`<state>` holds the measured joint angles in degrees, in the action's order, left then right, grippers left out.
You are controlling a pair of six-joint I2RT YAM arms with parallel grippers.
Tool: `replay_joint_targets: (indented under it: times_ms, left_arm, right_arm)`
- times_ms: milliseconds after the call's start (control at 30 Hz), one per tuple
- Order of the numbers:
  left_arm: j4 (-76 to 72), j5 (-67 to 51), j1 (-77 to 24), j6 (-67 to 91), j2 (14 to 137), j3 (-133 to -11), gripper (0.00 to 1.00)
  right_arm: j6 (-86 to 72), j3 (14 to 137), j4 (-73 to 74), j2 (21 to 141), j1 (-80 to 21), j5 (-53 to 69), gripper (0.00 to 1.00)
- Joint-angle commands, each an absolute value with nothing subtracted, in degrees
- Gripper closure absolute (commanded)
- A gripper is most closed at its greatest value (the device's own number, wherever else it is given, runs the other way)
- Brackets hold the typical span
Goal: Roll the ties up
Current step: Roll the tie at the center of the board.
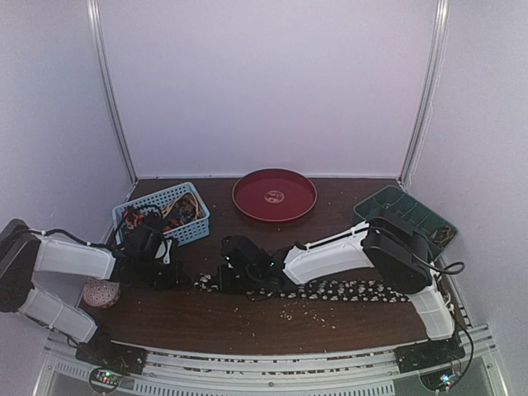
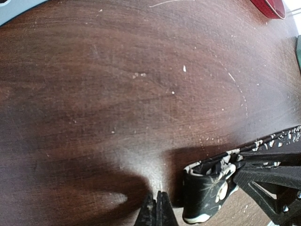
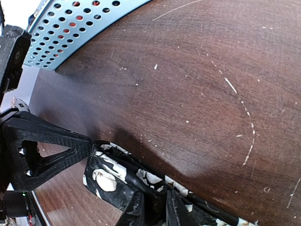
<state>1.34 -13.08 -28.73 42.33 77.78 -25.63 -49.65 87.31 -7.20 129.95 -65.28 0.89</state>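
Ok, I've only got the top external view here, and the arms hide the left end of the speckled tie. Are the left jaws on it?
Observer: No. The left wrist view shows the left gripper with its jaws shut on nothing, just beside the speckled tie.
Operator: And the right one?
Observer: In the right wrist view the right gripper has its jaws on either side of the tie, with fabric between them.
Operator: Is the end turned over at all?
Observer: Yes, the left wrist view shows the tip bent back into a single fold standing on edge, not a full roll.
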Motion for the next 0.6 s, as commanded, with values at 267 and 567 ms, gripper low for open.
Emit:
replay_joint_targets:
  times_ms: [267,567]
  left_arm:
    - [-8.4,-24.4,-29.1,44.5,71.1,-25.9,1.00]
    - [-20.1,-30.4,-29.5,45.3,81.1,-23.5,1.00]
  right_arm:
    - [-49.4,88.1,-3.5,129.7,-65.5,-0.9,0.85]
    - [-49.2,88.9,-2.5,129.4,-65.5,-1.3,0.86]
